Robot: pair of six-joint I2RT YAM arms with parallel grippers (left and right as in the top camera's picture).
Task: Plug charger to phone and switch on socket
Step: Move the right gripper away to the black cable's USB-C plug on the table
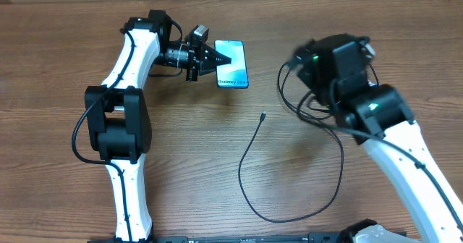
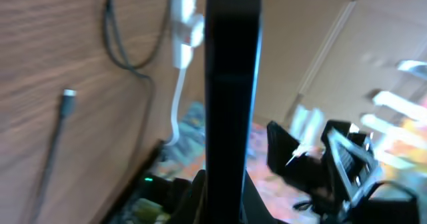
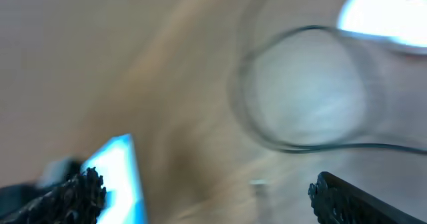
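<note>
The phone [image 1: 233, 62], its blue screen up, is held above the table's far middle. My left gripper [image 1: 208, 59] is shut on its left edge. In the left wrist view the phone [image 2: 231, 84] shows edge-on as a dark bar between my fingers [image 2: 223, 201]. The charger, a thin black cable [image 1: 289, 215], loops across the table, its connector tip [image 1: 262, 116] lying free below the phone. The tip also shows in the left wrist view [image 2: 68, 97]. The socket [image 2: 187, 24] is a white strip seen from both wrists. My right gripper [image 3: 207, 197] is open and empty above the tip [image 3: 259, 187]; this view is blurred.
My right arm [image 1: 340, 69] hangs blurred over the right half of the table and covers the cable's far end. The socket's thick white cord [image 2: 175, 111] runs off the table edge. A white object [image 1: 372, 234] sits at the front right edge.
</note>
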